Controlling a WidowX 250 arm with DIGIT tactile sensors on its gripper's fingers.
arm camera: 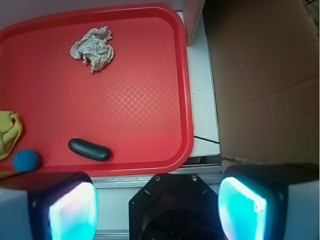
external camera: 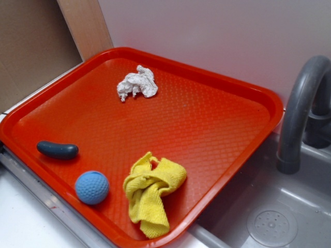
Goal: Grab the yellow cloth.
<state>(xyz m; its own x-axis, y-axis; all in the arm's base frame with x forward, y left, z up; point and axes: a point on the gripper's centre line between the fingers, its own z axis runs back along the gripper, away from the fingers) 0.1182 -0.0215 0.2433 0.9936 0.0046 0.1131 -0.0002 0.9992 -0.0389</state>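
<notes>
Yellow cloth (external camera: 151, 195) bunched at the near edge of the red tray (external camera: 217, 129), just beside the blue ball (external camera: 92, 187), at the far left of my wrist view, my claw (arm camera: 157, 207) released with pads wide apart, off the tray, well apart from the cloth.

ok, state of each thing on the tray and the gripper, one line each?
yellow cloth: bunched, lying on the tray near its edge, ungrasped
white paper wad: crumpled, lying free
blue ball: resting beside the cloth
dark oblong piece: lying flat
red tray: level beside the sink
gripper: open, empty, off the tray's edge
</notes>
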